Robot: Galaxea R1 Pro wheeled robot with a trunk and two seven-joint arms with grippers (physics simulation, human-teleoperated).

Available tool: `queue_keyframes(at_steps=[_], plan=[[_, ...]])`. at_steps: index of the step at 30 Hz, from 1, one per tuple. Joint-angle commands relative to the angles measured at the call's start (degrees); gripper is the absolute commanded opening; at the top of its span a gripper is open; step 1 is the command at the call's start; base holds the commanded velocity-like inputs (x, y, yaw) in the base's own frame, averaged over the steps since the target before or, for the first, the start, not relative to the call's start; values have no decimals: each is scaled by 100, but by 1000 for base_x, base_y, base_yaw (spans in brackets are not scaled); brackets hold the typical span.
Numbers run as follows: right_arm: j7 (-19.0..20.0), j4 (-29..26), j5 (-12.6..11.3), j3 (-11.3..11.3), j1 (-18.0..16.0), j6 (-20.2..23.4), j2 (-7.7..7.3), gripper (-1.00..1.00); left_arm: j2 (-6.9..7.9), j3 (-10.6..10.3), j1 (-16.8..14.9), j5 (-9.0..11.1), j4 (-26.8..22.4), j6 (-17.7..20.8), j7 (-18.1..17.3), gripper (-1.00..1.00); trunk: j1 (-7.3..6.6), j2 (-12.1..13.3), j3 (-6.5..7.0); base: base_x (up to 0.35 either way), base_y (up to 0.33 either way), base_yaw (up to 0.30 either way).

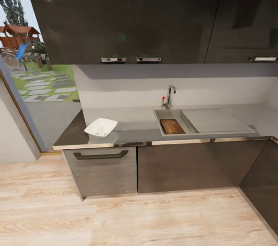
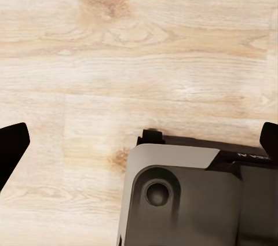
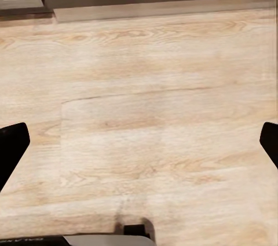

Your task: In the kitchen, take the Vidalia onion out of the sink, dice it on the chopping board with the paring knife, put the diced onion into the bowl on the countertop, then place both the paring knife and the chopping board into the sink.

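Observation:
In the head view the grey countertop (image 1: 133,124) runs across the middle, with the steel sink (image 1: 168,115) set into it. The brown chopping board (image 1: 172,126) lies inside the basin. I cannot make out the paring knife. The white square bowl (image 1: 101,127) stands on the countertop left of the sink and holds pale bits. My left gripper (image 2: 139,147) hangs open over the wooden floor, holding nothing. My right gripper (image 3: 139,147) is also open and empty above the floor, short of the cabinet base.
A chrome faucet (image 1: 170,96) with a red knob (image 1: 163,98) stands behind the basin, and the flat drainboard (image 1: 216,120) lies to its right. Dark cabinets (image 1: 173,167) and a drawer (image 1: 101,170) sit under the worktop. My own grey base (image 2: 185,199) shows in the left wrist view.

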Motion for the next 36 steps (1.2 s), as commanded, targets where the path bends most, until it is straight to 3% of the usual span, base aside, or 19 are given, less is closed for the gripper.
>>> queue_keyframes(at_steps=[1, 8, 12, 14, 15, 16, 18, 19, 22, 24, 28, 32, 36], plan=[[-2, 3, -49, 49, -6, -14, -2, 100, -2, -48, -11, 44, 24, -40, 3, 100, 4, -12, -3, 0, 0, 0], [-3, 3, -56, 47, -3, -8, -3, 100, -2, -48, -11, 47, 24, -40, 3, 100, 4, -12, 61, 0, 0, 0], [5, 3, -60, 47, -3, -3, -10, 100, -20, -56, -11, 49, 38, 150, 2, 100, 4, -12, 80, 0, 0, 0], [-12, -2, -56, 46, -1, 27, -17, 100, -10, -57, -11, 50, 47, 894, 8, 100, 4, -12, 81, 0, 0, 0], [-22, -4, -57, 44, -3, 42, -17, 100, -8, -57, -11, 50, 47, 1046, 9, 100, 4, -12, 82, 0, 0, 0], [-58, -21, -74, 40, -2, 161, -19, 100, -5, -57, 1, 50, 50, 1411, 13, 100, 4, -12, 82, 0, 0, 0], [-100, -108, -145, 33, 3, 704, -27, 100, 1, -57, 216, 50, 50, 1661, 18, 100, 4, -12, 82, 0, 0, 0], [-102, -137, -155, 32, 2, 863, -33, 100, 2, -57, 269, 50, 50, 1681, 19, 100, 4, -12, 83, 0, 0, 0], [-91, -520, -190, 23, 6, 2043, -143, 100, 2, -57, 675, 55, 50, 1630, 25, 100, 4, -12, 83, 0, 0, 0], [-63, -609, -202, 17, 6, 2424, -256, 100, 5, -54, 874, 57, 50, 1478, 31, 100, 4, -12, 83, 0, 0, 0], [71, -422, -218, 32, 8, 2672, -451, 100, 17, -47, 1027, 67, 50, 1328, 208, 100, 4, -12, 83, 0, 0, 0], [581, 10, -217, 38, 9, 2708, -487, 100, 106, -41, 1052, 202, 49, 1305, 478, 100, 4, -12, 83, 0, 0, 0], [750, 106, -214, 46, 7, 2743, -470, 100, 119, -40, 1056, 452, 36, 1291, 523, 100, 4, -12, 83, 0, 0, 0]])
